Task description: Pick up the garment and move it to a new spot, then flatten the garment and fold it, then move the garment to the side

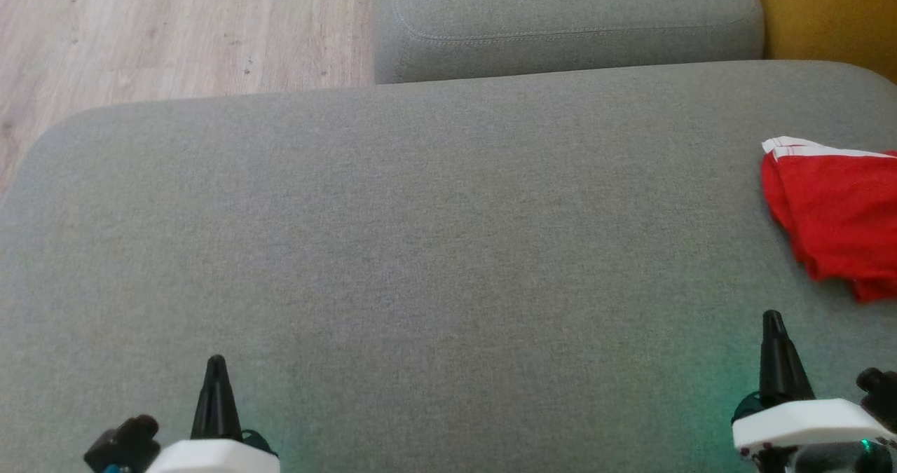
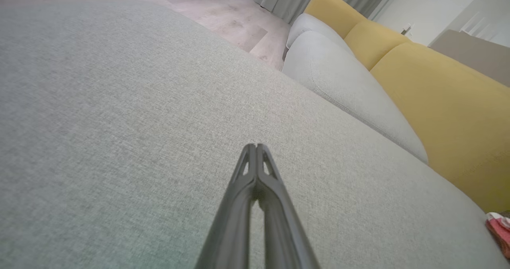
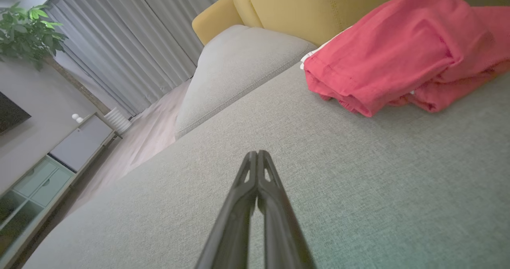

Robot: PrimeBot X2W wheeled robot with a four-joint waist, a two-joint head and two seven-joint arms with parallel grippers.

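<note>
Honestly, this could be read two ways, so take my guess with some salt. The red garment (image 1: 837,214) sits at the right edge of the big grey seat cushion (image 1: 420,249), toward the far right corner, close to the yellow backrest (image 3: 318,6). The head view cuts it off at the side, so I can't see all of it. From the right wrist view it looks like a stacked bundle with layers and a hem running along the front, plus a bit of white trim at the back. It's rumpled though, not a crisp fold.

The left gripper (image 1: 216,361) and the right gripper (image 1: 771,317) both sit low near the front edge of the cushion, one toward each front corner. On both, the fingers are pressed together with nothing between them. The right one is near the garment but apart from it. The left one is well away from it.

My read: either the fold and the move to the side are done and the arms are parked, or nothing has begun and the bundle needs picking up. The layered look makes me lean toward done. If it isn't, every step is left, and the wide middle of the cushion would do for laying it flat.
</note>
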